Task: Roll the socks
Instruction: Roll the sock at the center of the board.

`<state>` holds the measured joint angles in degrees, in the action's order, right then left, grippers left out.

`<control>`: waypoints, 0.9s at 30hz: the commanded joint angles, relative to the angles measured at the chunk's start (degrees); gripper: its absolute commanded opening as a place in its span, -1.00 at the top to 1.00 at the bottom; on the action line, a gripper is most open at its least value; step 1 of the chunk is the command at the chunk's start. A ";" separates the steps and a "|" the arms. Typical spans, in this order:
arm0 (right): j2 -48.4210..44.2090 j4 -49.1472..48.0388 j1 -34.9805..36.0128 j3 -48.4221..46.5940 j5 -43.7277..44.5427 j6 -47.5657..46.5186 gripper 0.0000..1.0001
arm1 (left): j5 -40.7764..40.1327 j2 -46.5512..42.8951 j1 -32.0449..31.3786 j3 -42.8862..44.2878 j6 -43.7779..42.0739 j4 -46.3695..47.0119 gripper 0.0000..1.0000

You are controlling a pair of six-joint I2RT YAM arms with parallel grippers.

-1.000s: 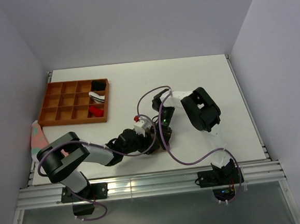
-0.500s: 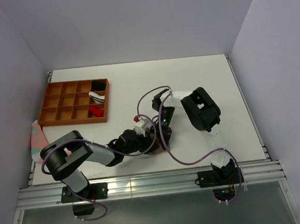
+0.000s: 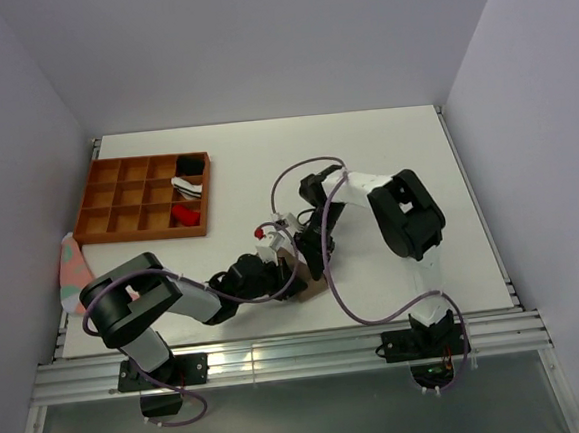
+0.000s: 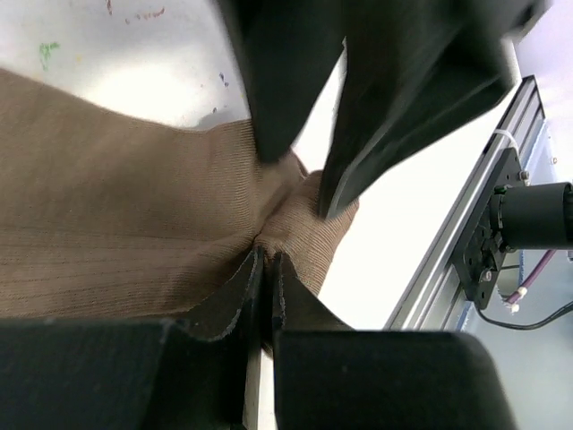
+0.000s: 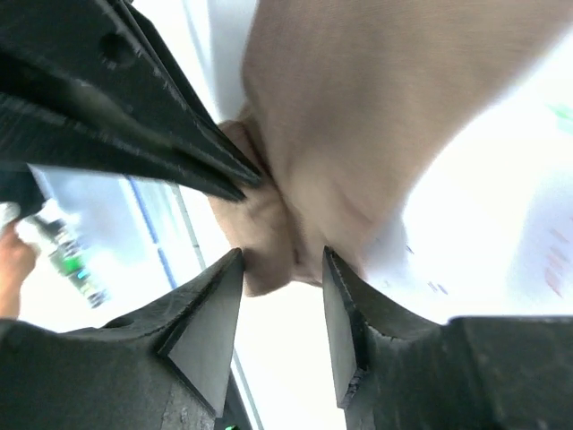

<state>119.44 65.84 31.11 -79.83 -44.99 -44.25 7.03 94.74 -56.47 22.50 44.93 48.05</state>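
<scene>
The right arm (image 3: 402,213) has swung its elbow outward, and its wrist is now dipping in beside the left one. From above, the tan sock (image 3: 315,286) is lying by the middle of the table's (image 3: 385,149) near edge, mostly hidden. Left wrist: the left fingers (image 4: 235,291) are nearly closed, pinching a fold at the sock's end. The sock's length seems to be running away from that edge. Right wrist: the right fingers (image 5: 208,313) are standing apart, straddling the bunched end and gripping nothing.
</scene>
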 commanded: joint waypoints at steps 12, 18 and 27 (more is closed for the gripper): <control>-23.07 -15.72 -5.71 11.53 5.35 2.94 0.01 | 2.45 1.68 1.52 0.97 6.31 -14.30 0.99; -37.67 -25.75 -5.45 22.43 8.51 2.77 -0.03 | 7.55 1.06 5.57 2.72 7.11 -19.56 0.99; -46.23 -36.31 5.35 35.00 19.49 1.53 -0.08 | 14.94 4.93 7.69 9.93 3.33 -30.12 0.99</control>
<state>74.35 35.88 32.23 -47.48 -30.98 -41.93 19.40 97.06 -49.10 32.03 52.01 28.53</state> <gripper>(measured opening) 0.540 0.096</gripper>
